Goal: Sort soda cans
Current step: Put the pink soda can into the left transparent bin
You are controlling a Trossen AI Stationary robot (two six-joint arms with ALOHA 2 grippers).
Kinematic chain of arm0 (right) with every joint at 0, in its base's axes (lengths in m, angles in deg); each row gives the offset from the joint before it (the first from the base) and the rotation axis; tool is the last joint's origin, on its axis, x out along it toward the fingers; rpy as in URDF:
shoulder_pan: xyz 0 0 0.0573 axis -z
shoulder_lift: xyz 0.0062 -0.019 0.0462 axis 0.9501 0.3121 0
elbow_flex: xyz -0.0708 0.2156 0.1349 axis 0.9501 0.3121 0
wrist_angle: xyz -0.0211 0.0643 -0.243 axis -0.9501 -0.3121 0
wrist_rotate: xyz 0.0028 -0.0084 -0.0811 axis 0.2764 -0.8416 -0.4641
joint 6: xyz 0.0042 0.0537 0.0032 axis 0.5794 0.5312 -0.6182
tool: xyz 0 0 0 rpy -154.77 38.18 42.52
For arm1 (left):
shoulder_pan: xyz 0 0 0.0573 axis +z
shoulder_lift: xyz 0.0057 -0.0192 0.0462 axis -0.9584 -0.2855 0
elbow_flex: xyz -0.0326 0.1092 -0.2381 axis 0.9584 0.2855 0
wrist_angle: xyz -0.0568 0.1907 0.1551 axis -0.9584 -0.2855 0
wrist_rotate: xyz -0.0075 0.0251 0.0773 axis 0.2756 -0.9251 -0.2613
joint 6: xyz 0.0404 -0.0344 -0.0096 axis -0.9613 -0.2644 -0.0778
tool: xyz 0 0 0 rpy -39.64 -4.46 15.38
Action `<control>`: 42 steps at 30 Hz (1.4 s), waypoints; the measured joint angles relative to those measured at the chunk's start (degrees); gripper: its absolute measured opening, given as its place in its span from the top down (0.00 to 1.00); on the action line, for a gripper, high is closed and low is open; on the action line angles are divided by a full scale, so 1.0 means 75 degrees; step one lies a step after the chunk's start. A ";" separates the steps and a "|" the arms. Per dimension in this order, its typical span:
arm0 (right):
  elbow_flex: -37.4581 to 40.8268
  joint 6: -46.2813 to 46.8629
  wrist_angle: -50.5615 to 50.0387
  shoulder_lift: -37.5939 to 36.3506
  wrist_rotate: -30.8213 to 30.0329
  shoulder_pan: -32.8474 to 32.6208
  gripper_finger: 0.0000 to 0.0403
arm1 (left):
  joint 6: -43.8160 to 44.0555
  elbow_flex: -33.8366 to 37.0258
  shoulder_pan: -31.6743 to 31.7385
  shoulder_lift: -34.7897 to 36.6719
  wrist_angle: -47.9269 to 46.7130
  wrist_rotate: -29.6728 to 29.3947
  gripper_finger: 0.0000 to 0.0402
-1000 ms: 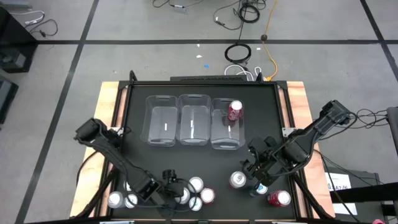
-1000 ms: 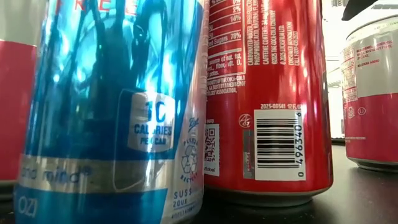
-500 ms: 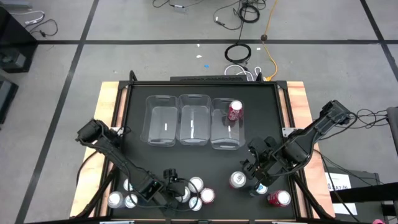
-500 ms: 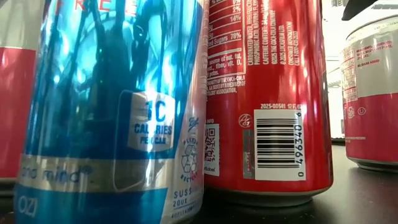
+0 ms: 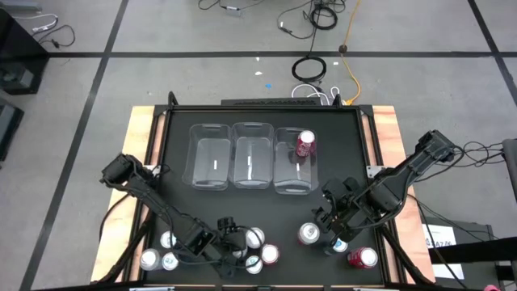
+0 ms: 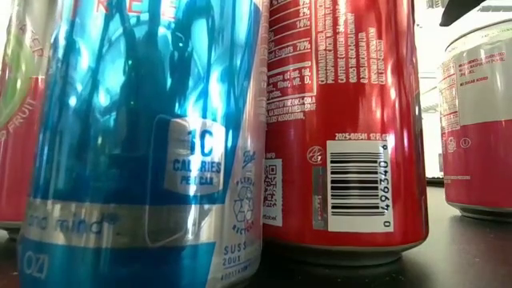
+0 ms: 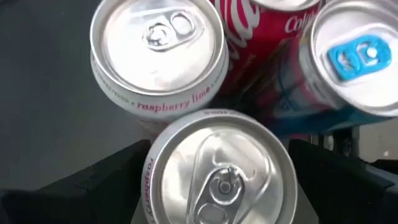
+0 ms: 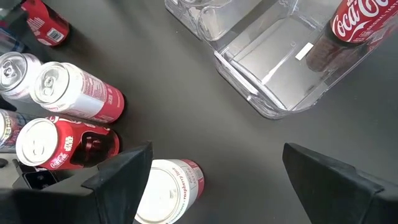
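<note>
— Three clear bins (image 5: 252,153) sit in a row on the black table (image 5: 174,145). What lies at the left?

— Two silver-topped cans (image 5: 149,259) at the near-left corner and a third (image 5: 168,240) just behind them. The left gripper (image 5: 236,250) is down at the near edge, right against the middle cluster.

— Is it holding one?

— Its fingers (image 7: 93,183) are spread wide on either side of a raspberry can (image 7: 219,168), which sits between them. I cannot tell whether they touch it. Just beyond that can stand another raspberry lime can (image 7: 157,46), a red cola can (image 7: 249,37) and a can with a blue tab (image 7: 354,59), all packed together.

— And from table height?

— A blue can (image 6: 144,144) fills the left side, touching a red can with a barcode (image 6: 344,128); a pinkish can (image 6: 478,120) stands apart at the right.

— The bins?

— The left and middle ones hold no cans. The right one has a single red cola can (image 5: 305,144) upright in its far end.

— Further right?

— A white-topped can (image 5: 309,234) stands near the table's front, just beside the right gripper (image 5: 335,229). That gripper's fingers (image 8: 118,180) are wide apart with nothing in them, and the can (image 8: 166,190) sits just off one finger. A red can stands upright at the near-right corner.
</note>
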 joint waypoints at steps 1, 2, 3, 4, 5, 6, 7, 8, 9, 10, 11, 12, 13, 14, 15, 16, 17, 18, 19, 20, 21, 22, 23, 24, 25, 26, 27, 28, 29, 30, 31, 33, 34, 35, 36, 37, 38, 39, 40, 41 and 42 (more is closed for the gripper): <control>0.0000 0.0000 -0.0002 0.0000 0.0000 0.0002 0.12 | 0.0000 0.0000 0.0004 0.0000 0.0007 0.0014 0.04; 0.0000 -0.0003 -0.0002 0.0000 0.0000 0.0002 0.12 | -0.0005 0.0000 0.0004 0.0000 0.0005 0.0020 0.04; 0.0000 -0.0036 -0.0005 0.0000 0.0000 0.0000 0.12 | -0.0005 0.0000 0.0004 0.0000 0.0002 0.0024 0.04; 0.0000 -0.0052 -0.0011 0.0000 0.0000 0.0002 0.12 | -0.0005 0.0000 0.0013 0.0000 0.0002 0.0029 0.04; 0.0000 -0.0056 -0.0019 0.0000 0.0000 0.0001 0.12 | -0.0005 0.0000 0.0013 0.0000 0.0002 0.0034 0.04; 0.0000 -0.0058 -0.0042 0.0000 0.0000 0.0002 0.12 | -0.0008 0.0000 0.0013 0.0000 -0.0003 0.0040 0.04; 0.0000 -0.0058 -0.0068 0.0000 0.0000 0.0002 0.12 | -0.0011 0.0000 0.0013 0.0000 -0.0020 0.0045 0.04; 0.0000 -0.0058 -0.0085 0.0000 0.0000 0.0001 0.12 | -0.0011 0.0000 0.0013 0.0000 -0.0059 0.0055 0.04; 0.0000 -0.0058 -0.0107 0.0000 0.0000 0.0002 0.12 | -0.0012 0.0000 0.0013 0.0000 -0.0110 0.0070 0.04; 0.0000 -0.0058 -0.0126 0.0000 0.0000 0.0000 0.12 | -0.0018 0.0000 0.0012 0.0000 -0.0143 0.0082 0.04; 0.0000 -0.0058 -0.0124 0.0000 0.0000 0.0002 0.12 | -0.0041 0.0000 0.0012 0.0000 -0.0156 0.0090 0.05; 0.0000 -0.0058 -0.0125 0.0000 0.0000 0.0002 0.12 | -0.0078 0.0000 0.0010 0.0000 -0.0177 0.0111 0.06; 0.0000 -0.0058 -0.0125 0.0000 0.0000 0.0002 0.12 | -0.0079 0.0000 0.0011 0.0000 -0.0226 0.0113 0.08; 0.0000 -0.0058 -0.0125 0.0000 0.0000 0.0002 0.12 | -0.0081 0.0000 0.0010 0.0000 -0.0294 0.0116 0.09; 0.0000 -0.0058 -0.0124 0.0000 0.0000 0.0002 0.12 | -0.0080 0.0001 0.0012 0.0000 -0.0334 0.0133 0.11; 0.0000 -0.0058 -0.0123 0.0000 0.0000 0.0002 0.12 | -0.0081 0.0003 0.0012 0.0000 -0.0337 0.0134 0.13; 0.0000 -0.0058 -0.0122 0.0000 0.0000 0.0002 0.12 | -0.0084 0.0003 0.0013 0.0000 -0.0336 0.0136 0.15; 0.0000 -0.0058 -0.0122 0.0000 -0.0001 0.0002 0.12 | -0.0084 0.0003 0.0013 0.0000 -0.0336 0.0137 0.17; 0.0000 -0.0059 -0.0122 0.0000 -0.0002 0.0002 0.12 | -0.0087 0.0003 0.0012 0.0000 -0.0338 0.0136 0.19; 0.0000 -0.0058 -0.0122 0.0000 0.0000 0.0002 0.12 | -0.0087 0.0003 0.0010 0.0003 -0.0339 0.0134 0.20; 0.0000 -0.0060 -0.0122 0.0000 0.0000 0.0002 0.12 | -0.0087 0.0003 0.0010 0.0003 -0.0336 0.0134 0.21; 0.0000 -0.0061 -0.0122 0.0000 0.0000 0.0002 0.12 | -0.0087 0.0003 0.0012 0.0003 -0.0336 0.0134 0.22; 0.0000 -0.0059 -0.0122 0.0000 0.0000 0.0002 0.12 | -0.0087 0.0003 0.0013 0.0003 -0.0336 0.0134 0.22; 0.0000 -0.0061 -0.0122 0.0000 -0.0001 0.0002 0.12 | -0.0078 0.0003 0.0010 0.0014 -0.0339 0.0134 0.22; 0.0000 -0.0061 -0.0122 0.0000 -0.0003 0.0002 0.12 | -0.0050 0.0006 0.0010 0.0039 -0.0345 0.0139 0.22; 0.0000 -0.0061 -0.0122 0.0000 -0.0002 0.0002 0.12 | -0.0009 0.0006 0.0010 0.0059 -0.0351 0.0181 0.22; 0.0000 -0.0061 -0.0122 0.0000 -0.0003 0.0002 0.12 | 0.0001 0.0011 0.0010 0.0091 -0.0356 0.0233 0.22; 0.0000 -0.0061 -0.0119 0.0000 -0.0003 0.0002 0.12 | 0.0002 0.0016 0.0010 0.0149 -0.0388 0.0296 0.22; 0.0000 -0.0061 -0.0119 0.0000 -0.0003 0.0002 0.12 | 0.0026 0.0017 0.0010 0.0227 -0.0456 0.0364 0.22; 0.0000 -0.0061 -0.0119 0.0000 -0.0003 0.0002 0.12 | 0.0108 0.0017 0.0010 0.0338 -0.0570 0.0415 0.21; 0.0000 -0.0061 -0.0119 0.0000 -0.0003 0.0002 0.12 | 0.0185 0.0017 0.0015 0.0454 -0.0713 0.0460 0.21; 0.0000 -0.0061 -0.0117 0.0000 -0.0006 0.0002 0.12 | 0.0238 0.0017 0.0025 0.0708 -0.1087 0.0502 0.21; 0.0000 -0.0061 -0.0118 0.0000 -0.0013 0.0002 0.12 | 0.0355 0.0017 0.0025 0.0840 -0.1308 0.0504 0.21; 0.0000 -0.0061 -0.0115 0.0000 -0.0027 0.0002 0.12 | 0.0413 0.0017 0.0028 0.0978 -0.1521 0.0507 0.21; 0.0000 -0.0061 -0.0113 0.0000 -0.0029 0.0002 0.12 | 0.0452 0.0017 0.0046 0.1149 -0.1699 0.0507 0.21; 0.0000 -0.0061 -0.0110 0.0000 -0.0029 0.0002 0.12 | 0.0475 0.0017 0.0063 0.1323 -0.1848 0.0505 0.21; 0.0000 -0.0061 -0.0110 0.0000 -0.0034 0.0002 0.12 | 0.0544 0.0016 0.0091 0.1510 -0.2001 0.0494 0.21; 0.0000 -0.0061 -0.0110 0.0000 -0.0061 0.0002 0.12 | 0.0585 0.0012 0.0140 0.1694 -0.2173 0.0478 0.21; 0.0000 -0.0061 -0.0110 0.0000 -0.0075 0.0002 0.12 | 0.0587 0.0012 0.0194 0.1887 -0.2352 0.0423 0.21; 0.0000 -0.0061 -0.0109 0.0000 -0.0076 0.0002 0.12 | 0.0590 0.0012 0.0260 0.2079 -0.2541 0.0324 0.21; 0.0000 -0.0060 -0.0109 0.0000 -0.0088 0.0002 0.12 | 0.0592 0.0012 0.0357 0.2277 -0.2715 0.0216 0.21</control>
